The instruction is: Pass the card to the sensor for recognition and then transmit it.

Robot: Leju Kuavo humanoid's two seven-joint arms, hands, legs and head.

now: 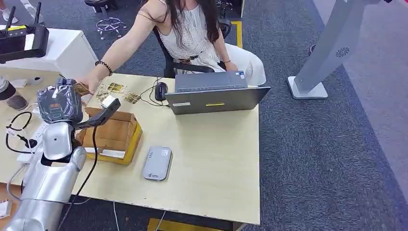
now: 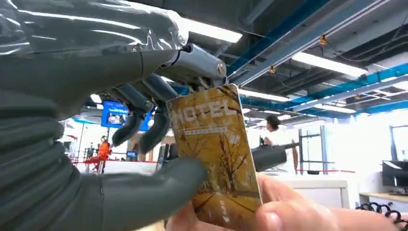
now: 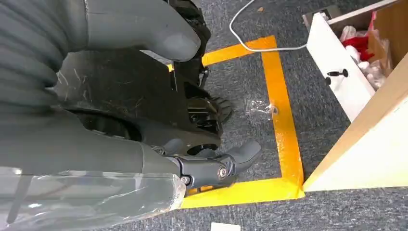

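- Office carpet and a pale wooden table (image 1: 211, 159) set the scene, with a person's hand (image 2: 288, 207) reaching in from the far side.
- Left hand (image 2: 159, 134) pinches the card (image 2: 216, 154) between thumb and darker fingers at the table's far-left corner; the person's fingers also touch the card's lower end.
- Right hand (image 3: 159, 96) hangs low over the floor beside yellow tape, grasping nothing, its fingers loosely curled but apart.
- The card looks thin, stiff, light and glossy, so likely slippery; I judge a flat pinch across its faces near one short edge safest, leaving the rest free for the reader.
- Just beside the left hand, more cards (image 1: 115, 91) lie on the table, and a cardboard box (image 1: 113, 134) sits nearer.
- The grey sensor (image 1: 157, 163) lies flat to the right of the box, near the front edge.
- A laptop (image 1: 216, 94) and mouse (image 1: 161, 90) stand farther off; the box could obstruct the path to the sensor.
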